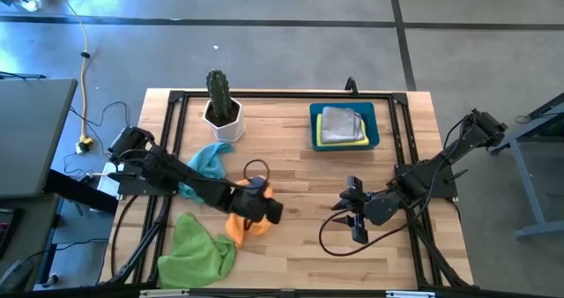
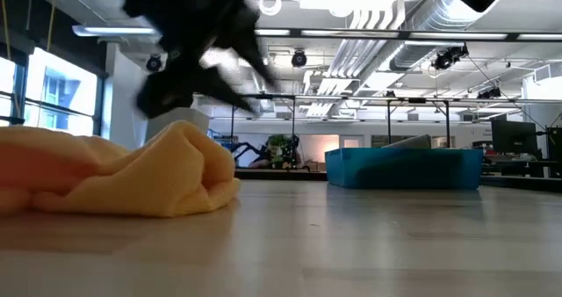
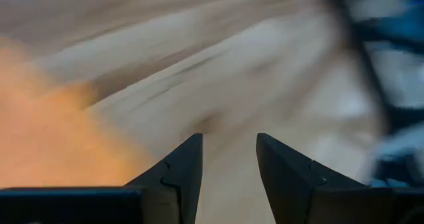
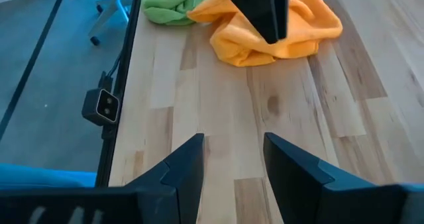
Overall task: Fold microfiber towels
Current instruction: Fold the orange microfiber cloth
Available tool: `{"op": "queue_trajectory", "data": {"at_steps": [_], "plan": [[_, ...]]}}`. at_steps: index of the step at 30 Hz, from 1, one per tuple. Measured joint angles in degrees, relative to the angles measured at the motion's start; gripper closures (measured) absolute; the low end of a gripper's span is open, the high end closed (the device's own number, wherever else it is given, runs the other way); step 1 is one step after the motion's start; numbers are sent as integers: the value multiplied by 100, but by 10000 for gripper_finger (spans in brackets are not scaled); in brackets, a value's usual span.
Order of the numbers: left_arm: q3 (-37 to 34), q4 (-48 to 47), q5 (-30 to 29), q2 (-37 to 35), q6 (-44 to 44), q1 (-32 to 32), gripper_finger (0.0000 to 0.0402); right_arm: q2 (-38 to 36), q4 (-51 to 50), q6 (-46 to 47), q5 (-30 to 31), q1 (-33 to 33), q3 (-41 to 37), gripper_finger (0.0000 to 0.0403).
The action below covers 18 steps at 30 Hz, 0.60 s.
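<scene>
An orange towel (image 1: 240, 225) (image 2: 123, 178) (image 4: 278, 32) lies crumpled on the wooden table's near left part. A lime green towel (image 1: 198, 249) (image 4: 169, 4) lies bunched beside it, and a light blue towel (image 1: 208, 160) lies farther back. A grey towel (image 1: 342, 122) rests folded on a yellow one (image 1: 339, 143) inside the blue bin (image 1: 374, 126). My left gripper (image 1: 275, 213) (image 3: 228, 139) hangs open over the orange towel's right edge, with only table showing between its fingers. My right gripper (image 1: 348, 212) (image 4: 233, 139) stands open above bare wood, to the right of the orange towel.
A cactus in a white pot (image 1: 220, 108) stands at the far left of the table. A black frame (image 1: 282, 95) runs around the tabletop. Bare wood (image 1: 308, 170) lies between the towels and the bin (image 2: 404, 167). A black cable loop (image 1: 256, 167) sticks up from my left arm's wrist.
</scene>
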Motion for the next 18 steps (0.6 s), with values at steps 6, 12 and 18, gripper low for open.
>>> {"op": "queue_trajectory", "data": {"at_steps": [6, 12, 18], "plan": [[50, 822, 391, -251, 1379, 31, 271, 0, -2, -9, 2, -2, 2, 254], [248, -1054, 896, -667, 1541, -324, 271, 2, -13, -9, 1, -2, 2, 254], [285, -2478, 1285, -624, 768, -839, 271, 2, -35, -101, 110, -27, 2, 254]]}}
